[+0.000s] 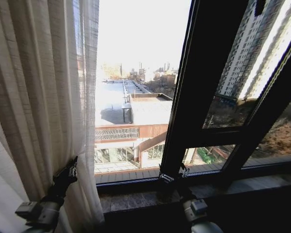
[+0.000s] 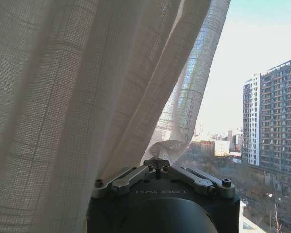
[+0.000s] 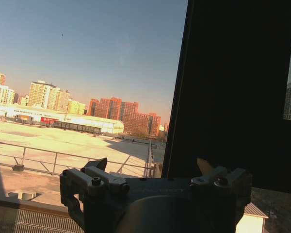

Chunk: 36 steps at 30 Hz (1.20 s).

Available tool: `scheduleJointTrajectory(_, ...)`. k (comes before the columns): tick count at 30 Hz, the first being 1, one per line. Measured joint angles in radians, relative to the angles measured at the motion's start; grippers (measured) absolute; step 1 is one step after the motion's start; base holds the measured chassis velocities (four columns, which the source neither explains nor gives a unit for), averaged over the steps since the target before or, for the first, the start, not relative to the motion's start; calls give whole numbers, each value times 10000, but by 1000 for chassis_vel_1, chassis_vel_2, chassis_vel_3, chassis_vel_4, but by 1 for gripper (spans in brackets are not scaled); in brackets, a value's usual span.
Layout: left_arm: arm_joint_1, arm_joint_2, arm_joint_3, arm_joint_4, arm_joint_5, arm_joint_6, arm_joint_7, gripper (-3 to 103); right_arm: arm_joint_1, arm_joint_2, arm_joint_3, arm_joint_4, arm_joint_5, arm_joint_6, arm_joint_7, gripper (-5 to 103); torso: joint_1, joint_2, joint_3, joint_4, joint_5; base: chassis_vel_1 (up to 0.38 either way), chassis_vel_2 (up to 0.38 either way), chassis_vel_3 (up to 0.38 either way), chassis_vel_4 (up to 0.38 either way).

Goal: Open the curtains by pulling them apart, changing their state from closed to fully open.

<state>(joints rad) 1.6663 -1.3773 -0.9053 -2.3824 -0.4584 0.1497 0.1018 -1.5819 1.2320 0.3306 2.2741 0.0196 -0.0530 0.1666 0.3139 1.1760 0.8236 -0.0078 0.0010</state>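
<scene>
Fingers of the left gripper (image 2: 156,164) pinch together on a fold of the sheer off-white pleated curtain (image 1: 43,97), gathered at the window's left side; the left wrist view shows the bunched fabric in the closed tips. Right gripper (image 3: 153,167) hangs with fingers spread apart, empty, before the dark window frame bar (image 1: 199,92). Head view alone shows the stone sill (image 1: 136,199) beneath.

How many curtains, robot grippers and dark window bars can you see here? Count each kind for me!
Curtains: 1, one sheer off-white curtain panel, bunched at the left of the window.
Grippers: 2, the left gripper pinching the panel's edge, and the right gripper down by the sill with its jaws apart.
Thick dark upright window bars: 2, the middle bar and the right bar.
Total: 5
</scene>
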Motion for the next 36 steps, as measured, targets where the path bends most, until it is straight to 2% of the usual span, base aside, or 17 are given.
scheduleJointTrajectory(7,19,-9,8,127,-81,-95,71,0,41,55,-58,-60,-36,0,2,100,0,0,0,3,-13,0,0,0,0)
scheduleJointTrajectory(36,-28,63,0,436,-94,-319,348,0,145,214,-305,-239,-354,7,10,100,0,0,0,2,-9,0,0,0,0)
